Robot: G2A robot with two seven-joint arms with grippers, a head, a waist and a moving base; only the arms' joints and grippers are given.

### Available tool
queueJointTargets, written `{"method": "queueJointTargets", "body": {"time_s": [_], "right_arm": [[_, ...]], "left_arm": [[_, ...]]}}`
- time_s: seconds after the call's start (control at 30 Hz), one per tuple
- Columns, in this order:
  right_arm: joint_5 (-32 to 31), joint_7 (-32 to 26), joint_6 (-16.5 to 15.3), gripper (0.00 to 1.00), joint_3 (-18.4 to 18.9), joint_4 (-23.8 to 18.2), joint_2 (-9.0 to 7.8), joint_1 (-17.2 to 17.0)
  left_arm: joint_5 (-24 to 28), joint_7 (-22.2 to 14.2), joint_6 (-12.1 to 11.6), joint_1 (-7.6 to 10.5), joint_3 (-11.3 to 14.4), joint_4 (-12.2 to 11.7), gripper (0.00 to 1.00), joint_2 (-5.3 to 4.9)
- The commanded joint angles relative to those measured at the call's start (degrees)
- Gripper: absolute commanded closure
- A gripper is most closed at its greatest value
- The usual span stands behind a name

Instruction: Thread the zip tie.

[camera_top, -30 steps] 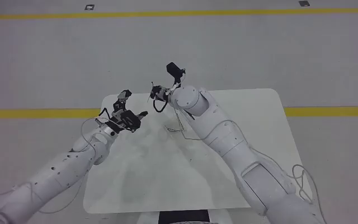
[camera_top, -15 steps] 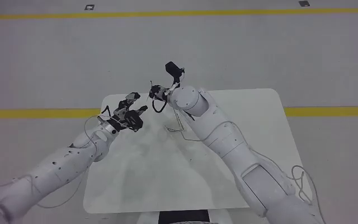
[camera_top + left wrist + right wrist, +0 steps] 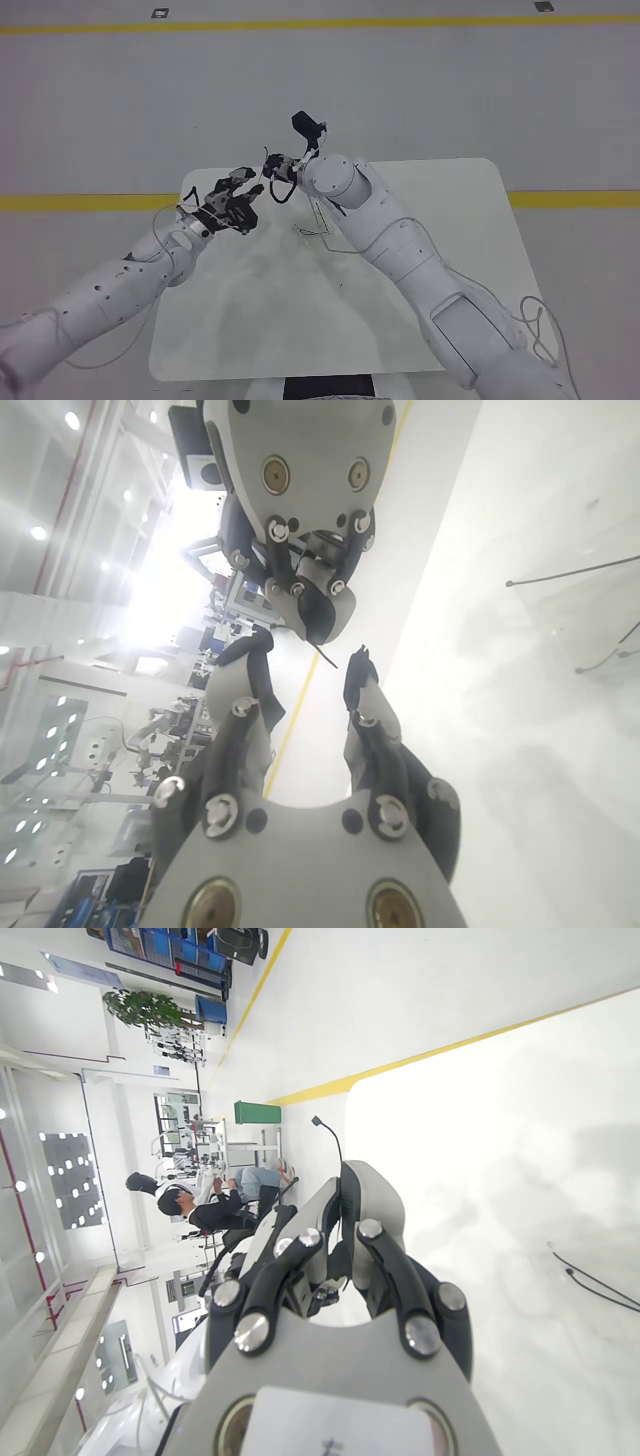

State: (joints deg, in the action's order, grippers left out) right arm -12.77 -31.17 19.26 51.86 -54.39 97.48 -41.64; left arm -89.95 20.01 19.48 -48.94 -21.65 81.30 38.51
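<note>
A white bench (image 3: 455, 250) seen from above, with two white robot arms meeting over its far left corner. The right arm comes in from the near right, and its right gripper (image 3: 273, 168) is held above the bench edge. In the right wrist view, the right gripper (image 3: 342, 1178) has its fingers pressed together on a thin black zip tie (image 3: 334, 1138). The strap rises out past the fingertips in a slight curve and ends in a small square head. The left arm comes in from the near left, and its left gripper (image 3: 243, 197) sits just beside the right one, the two facing each other. In the left wrist view, the left gripper (image 3: 312, 655) is spread fairly wide and holds nothing. A short dark end of the zip tie (image 3: 325, 656) pokes out of the right gripper (image 3: 320, 635) and appears in the gap between the left fingertips; whether it touches either one cannot be told. A few spare zip ties (image 3: 320, 231) lie flat on the bench, under the right arm.
</note>
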Motion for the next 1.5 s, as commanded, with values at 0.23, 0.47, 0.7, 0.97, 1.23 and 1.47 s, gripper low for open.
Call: {"method": "queueJointTargets", "body": {"time_s": [0.23,0.47,0.7,0.97,1.23,1.47], "right_arm": [[0.03,-0.58,-0.20,1.00,-0.01,0.17,0.09,0.00],[0.18,-0.77,-0.12,1.00,-0.06,0.45,0.22,-0.02],[0.34,-0.75,0.08,1.00,-0.01,0.73,0.34,0.03],[0.36,-0.50,0.22,1.00,0.37,0.82,0.33,-0.15],[-0.34,1.04,0.22,0.00,1.56,0.97,0.07,-0.61],[-2.32,3.56,0.22,0.00,4.03,0.10,-0.69,-1.39]], "left_arm": [[0.00,-0.13,0.00,0.72,0.95,-0.24,0.79,0.02],[0.00,-0.27,0.00,1.25,1.61,-0.41,0.89,-0.02],[0.00,-0.52,0.00,1.60,2.03,-0.43,1.00,-0.13],[0.00,-0.34,0.00,1.77,2.09,-0.31,1.00,-0.36],[0.00,0.57,0.00,0.85,1.04,0.00,1.00,-0.72],[0.00,1.61,0.00,-1.01,-2.28,0.51,1.00,-1.45]]}}
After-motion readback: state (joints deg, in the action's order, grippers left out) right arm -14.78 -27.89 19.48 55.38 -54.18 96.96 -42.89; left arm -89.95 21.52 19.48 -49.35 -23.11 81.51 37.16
